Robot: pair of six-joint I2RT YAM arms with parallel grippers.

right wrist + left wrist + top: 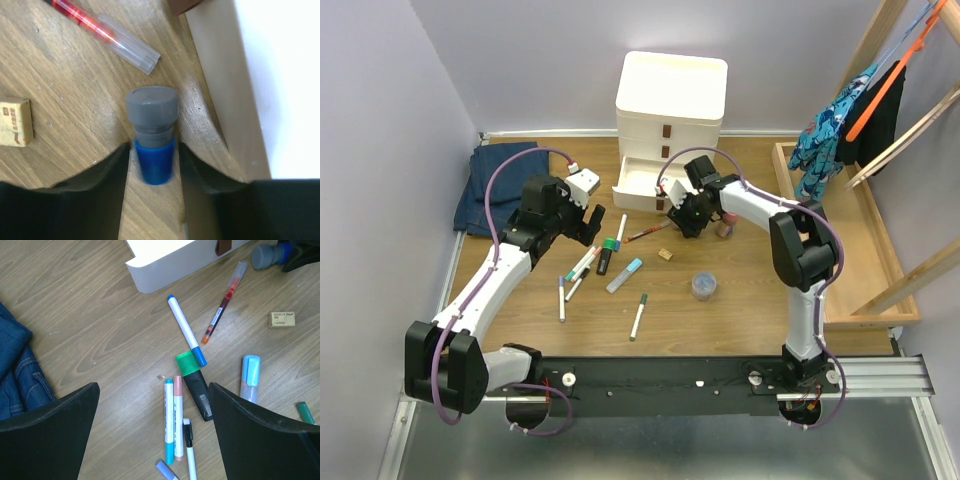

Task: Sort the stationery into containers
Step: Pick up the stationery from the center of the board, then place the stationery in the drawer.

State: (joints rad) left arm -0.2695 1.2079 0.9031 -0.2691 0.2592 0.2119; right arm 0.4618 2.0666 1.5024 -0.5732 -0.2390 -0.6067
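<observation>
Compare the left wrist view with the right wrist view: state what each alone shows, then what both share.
Left wrist only: the folded jeans, the blue-capped white marker, the green-capped black highlighter, the light blue highlighter and the open left gripper above them. Right wrist only: a close view of the right gripper flanking the grey-capped marker closely at its blue body; whether it grips is unclear. Both: that gripper, that marker, the red pen with its clear cap, the tan eraser and the white drawer.

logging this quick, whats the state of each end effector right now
left end effector: open, empty
right end effector: closing on the blue marker
</observation>
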